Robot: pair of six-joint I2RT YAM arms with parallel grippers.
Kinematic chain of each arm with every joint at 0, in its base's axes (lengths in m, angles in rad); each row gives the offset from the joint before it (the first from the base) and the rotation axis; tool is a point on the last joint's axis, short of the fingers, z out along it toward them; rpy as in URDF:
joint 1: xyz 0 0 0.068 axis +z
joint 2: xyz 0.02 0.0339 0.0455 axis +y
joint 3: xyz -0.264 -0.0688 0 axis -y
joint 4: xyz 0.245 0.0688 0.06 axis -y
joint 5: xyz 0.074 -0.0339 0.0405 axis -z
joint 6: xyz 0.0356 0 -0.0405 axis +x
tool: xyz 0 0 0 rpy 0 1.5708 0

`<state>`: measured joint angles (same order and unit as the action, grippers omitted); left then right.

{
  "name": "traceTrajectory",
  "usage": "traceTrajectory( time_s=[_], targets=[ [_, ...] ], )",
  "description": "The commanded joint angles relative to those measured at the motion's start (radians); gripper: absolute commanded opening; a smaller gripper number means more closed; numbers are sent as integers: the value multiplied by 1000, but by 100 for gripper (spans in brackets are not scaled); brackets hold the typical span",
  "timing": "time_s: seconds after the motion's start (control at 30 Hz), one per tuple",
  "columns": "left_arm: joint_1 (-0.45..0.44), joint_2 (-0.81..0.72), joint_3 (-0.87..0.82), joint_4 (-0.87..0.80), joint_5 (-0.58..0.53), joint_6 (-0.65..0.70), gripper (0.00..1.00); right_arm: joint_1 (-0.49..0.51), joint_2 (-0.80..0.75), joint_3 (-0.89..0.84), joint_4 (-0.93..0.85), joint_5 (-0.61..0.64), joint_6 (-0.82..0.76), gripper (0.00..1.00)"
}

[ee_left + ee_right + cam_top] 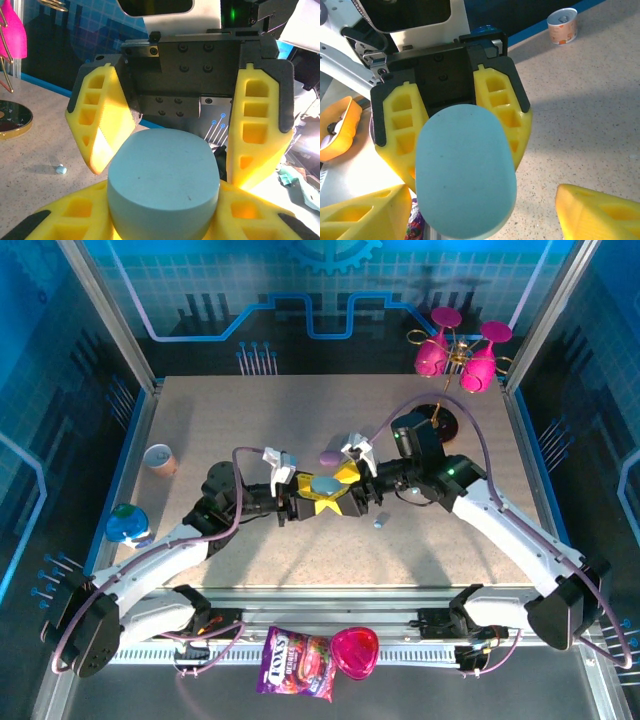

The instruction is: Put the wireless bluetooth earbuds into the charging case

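A pale blue pebble-shaped charging case (323, 483) hangs above the table's middle, with my left gripper (312, 492) shut on it. In the left wrist view the case (162, 180) sits between my yellow fingers (60, 220). My right gripper (352, 483) faces it from the right, open. In the right wrist view its fingertips (365, 212) straddle the case (465, 170), with a gap on the right side. One tiny pale earbud (379, 521) lies on the table near the right arm.
A purple case (329, 457) lies just behind the grippers. A paper cup (160, 458) and a blue-green ball (127, 523) sit at the left. Pink glasses (455, 355) and a gold-rimmed disc (12, 117) stand at the back right. A snack bag (296, 663) lies at the near rail.
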<state>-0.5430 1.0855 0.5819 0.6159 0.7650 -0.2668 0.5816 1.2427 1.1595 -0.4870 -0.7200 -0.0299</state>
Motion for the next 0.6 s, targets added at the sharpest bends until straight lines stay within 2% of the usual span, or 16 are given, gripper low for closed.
traceTrajectory(
  time_s=[0.0, 0.13, 0.23, 0.57],
  targets=[
    [0, -11, 24, 27, 75, 25, 17, -33, 12, 29, -2, 69, 54, 74],
    [0, -18, 16, 11, 75, 49, 17, -81, 7, 13, 49, 1, 124, 73],
    [0, -17, 18, 3, 79, 55, 17, -92, 7, 15, 56, -3, 143, 73],
    [0, -15, 9, 20, 97, 100, 17, -110, 18, 29, 57, 70, 209, 72]
  ],
)
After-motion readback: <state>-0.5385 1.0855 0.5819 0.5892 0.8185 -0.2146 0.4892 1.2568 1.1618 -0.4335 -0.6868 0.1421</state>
